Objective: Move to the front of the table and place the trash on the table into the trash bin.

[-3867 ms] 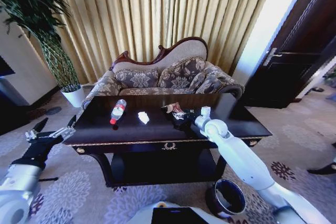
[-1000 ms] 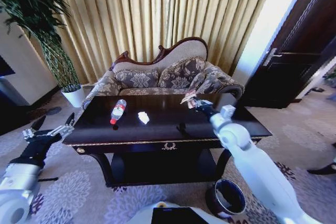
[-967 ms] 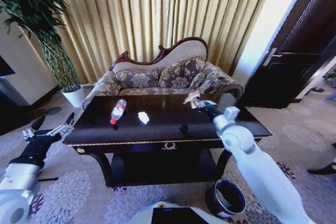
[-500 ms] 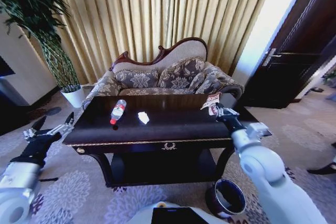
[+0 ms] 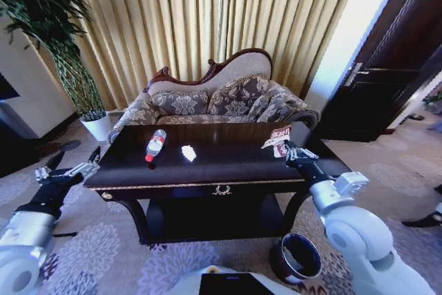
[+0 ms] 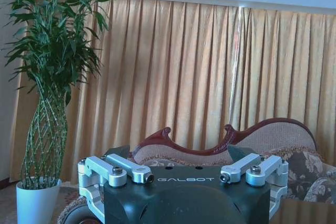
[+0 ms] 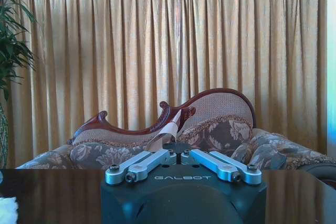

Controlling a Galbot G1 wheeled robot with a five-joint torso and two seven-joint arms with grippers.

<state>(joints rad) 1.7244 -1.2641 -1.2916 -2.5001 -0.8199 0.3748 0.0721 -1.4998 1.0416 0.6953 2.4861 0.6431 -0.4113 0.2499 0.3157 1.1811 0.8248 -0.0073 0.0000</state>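
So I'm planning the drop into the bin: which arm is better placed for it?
The right. Its gripper already holds the wrapper above the table's right end, and the bin stands on the floor below that side. The left gripper hangs open off the far end.

In the right wrist view the end effector's body [image 7: 182, 153] hides most of the wrapper [image 7: 167, 131]; only a pale strip rises behind it, print unreadable. At the corner of that view a scrap of white paper [image 7: 7, 212] is cut off by the edge. In the head view the bin [image 5: 295, 257] has its far rim in plain sight beside the right arm. The bottle's [image 5: 155, 145] label is too small to read.
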